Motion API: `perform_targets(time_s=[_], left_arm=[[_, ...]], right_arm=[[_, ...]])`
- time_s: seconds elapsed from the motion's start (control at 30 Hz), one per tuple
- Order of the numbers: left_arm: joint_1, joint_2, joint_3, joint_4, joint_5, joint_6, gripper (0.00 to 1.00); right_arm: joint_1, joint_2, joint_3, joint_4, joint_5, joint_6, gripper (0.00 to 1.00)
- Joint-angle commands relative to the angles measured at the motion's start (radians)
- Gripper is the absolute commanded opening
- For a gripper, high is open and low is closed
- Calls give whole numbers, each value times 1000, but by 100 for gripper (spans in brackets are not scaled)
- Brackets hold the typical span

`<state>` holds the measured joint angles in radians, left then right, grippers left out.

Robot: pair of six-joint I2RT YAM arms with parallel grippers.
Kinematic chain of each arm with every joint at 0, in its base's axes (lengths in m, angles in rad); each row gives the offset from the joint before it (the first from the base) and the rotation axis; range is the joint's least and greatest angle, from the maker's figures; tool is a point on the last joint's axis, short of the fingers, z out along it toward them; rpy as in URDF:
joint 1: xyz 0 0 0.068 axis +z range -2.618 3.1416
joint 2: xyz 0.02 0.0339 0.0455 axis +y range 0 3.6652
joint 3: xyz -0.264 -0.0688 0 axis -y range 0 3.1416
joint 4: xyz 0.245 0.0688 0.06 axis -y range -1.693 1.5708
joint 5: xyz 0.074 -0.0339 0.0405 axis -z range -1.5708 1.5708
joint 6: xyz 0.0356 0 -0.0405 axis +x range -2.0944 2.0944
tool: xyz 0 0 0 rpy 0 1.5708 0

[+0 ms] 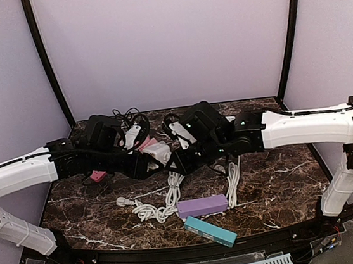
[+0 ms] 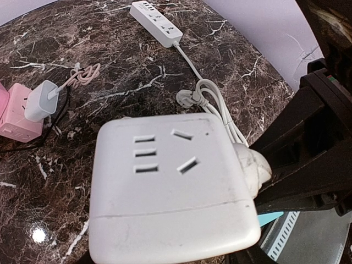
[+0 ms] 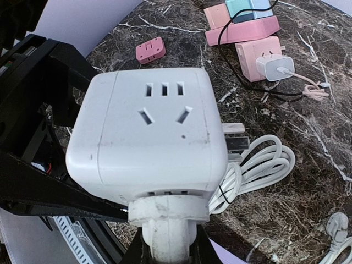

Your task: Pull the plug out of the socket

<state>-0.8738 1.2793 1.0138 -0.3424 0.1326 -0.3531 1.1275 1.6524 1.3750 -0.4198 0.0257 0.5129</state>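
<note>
**Fig.** White cube socket held clear of the desk, clamped across its sides by the left hand. The round white plug is seated in the cube socket's face nearest the right wrist camera, not yet drawn out, and is pinched by the closed right hand. Three failures are to be expected. If the pull is angled off the pin axis, the pins may bind and the cube socket may be twisted out of the left hand's hold. If the pinch on the smooth round plug is too light, the fingers may be stripped off it. The white cable coil on the desk below the cube socket could be snagged. How far the left fingertips reach round the cube socket cannot be told, so that hold is possibly shallower than supposed
</note>
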Motion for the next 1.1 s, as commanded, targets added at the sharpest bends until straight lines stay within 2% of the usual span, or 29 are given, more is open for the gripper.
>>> perform_targets(time_s=[0.0,0.37,0.5,0.6,0.77,1.07], left_arm=[[69,-31,2,-142,-99,-72,1],[85,-56,-7,-136,-75,-46,1],[86,-69,-23,-108,-28,26,1],[85,-89,-44,-71,62,93,1],[85,-120,-56,-89,91,203,1],[86,-145,-79,-85,68,185,1]], right_arm=[[1,-1,42,-173,201,34,0],[17,20,75,-192,222,24,0],[3,9,74,-179,164,12,0],[-24,-8,43,-130,74,4,0],[-72,-42,-27,-38,-68,8,0],[-81,-43,-36,-22,-73,15,0]])
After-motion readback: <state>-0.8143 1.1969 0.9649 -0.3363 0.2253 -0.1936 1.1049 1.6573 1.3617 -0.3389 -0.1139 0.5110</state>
